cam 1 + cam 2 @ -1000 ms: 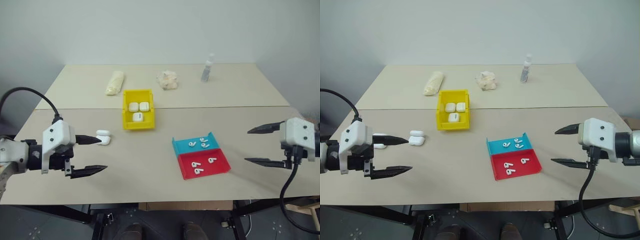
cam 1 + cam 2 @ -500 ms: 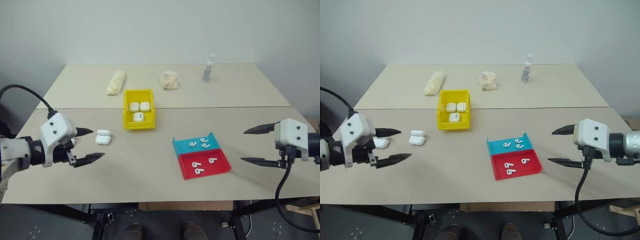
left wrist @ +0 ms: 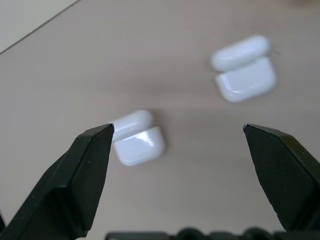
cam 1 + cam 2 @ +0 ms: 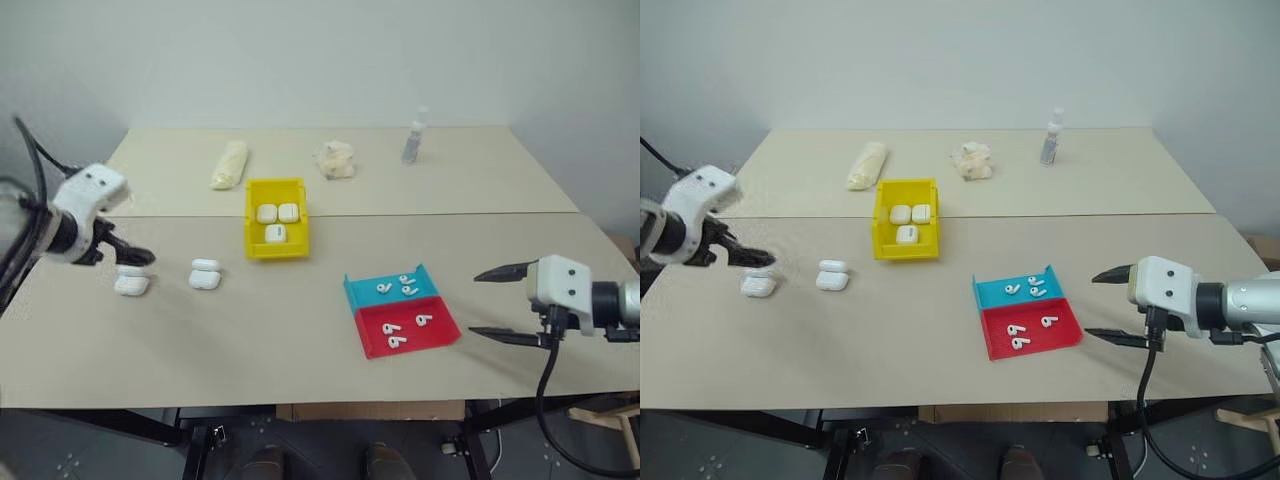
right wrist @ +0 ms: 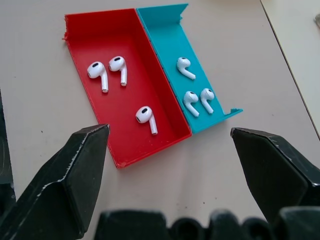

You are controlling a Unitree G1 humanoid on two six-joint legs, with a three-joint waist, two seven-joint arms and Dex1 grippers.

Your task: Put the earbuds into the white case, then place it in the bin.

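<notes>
left gripper [image 4: 138,257] fingertips dark, blurred above white case [image 4: 131,283].

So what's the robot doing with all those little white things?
It's packing earbuds into cases. Its left gripper is open, hovering over two open white cases on the table, holding nothing. Its right gripper is open too, aimed at the red tray and the blue tray, which hold three earbuds each. The yellow bin already has three closed cases inside. Nothing has been picked up right now.
</notes>
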